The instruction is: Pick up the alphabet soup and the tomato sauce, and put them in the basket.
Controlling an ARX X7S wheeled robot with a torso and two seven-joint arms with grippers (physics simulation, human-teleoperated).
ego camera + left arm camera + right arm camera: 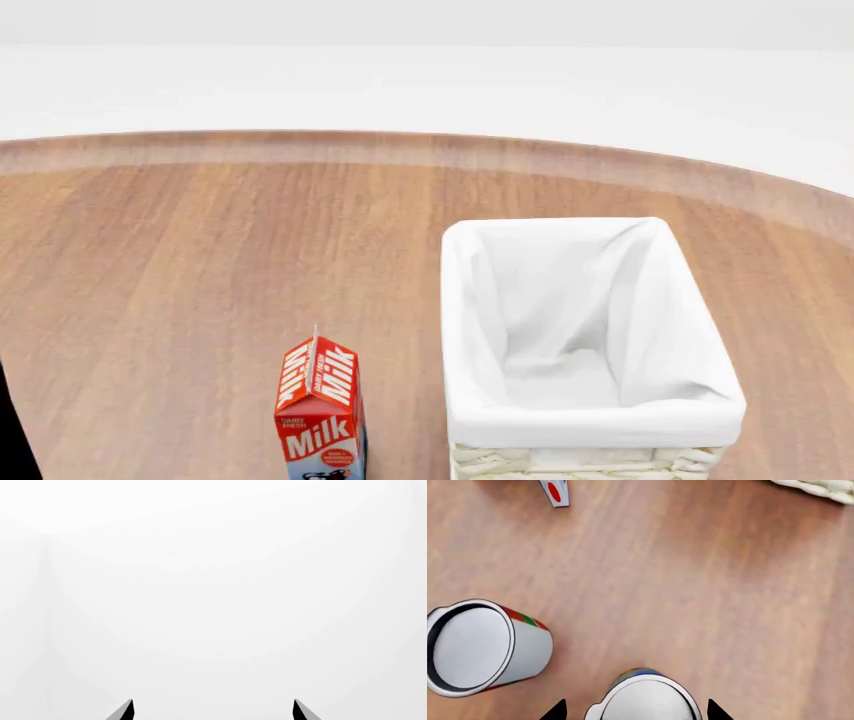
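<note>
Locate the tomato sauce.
Only the right wrist view shows the tomato sauce: upright on the wooden table, beside the alphabet soup, which sits between the right fingers.

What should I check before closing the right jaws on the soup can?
1. Right gripper lined up on the alphabet soup: ok, one tip shows on each side of the can.
2. Right jaws open: ok, there is a gap on both sides.
3. Jaw height on the can: cannot tell, only its top shows.
4. Tomato sauce out of the way: ok, it stands upright and apart to one side.
5. Basket ready: ok, it is upright and only the liner shows inside.
6. Left gripper free: ok, the jaws are open with nothing between them.
</note>
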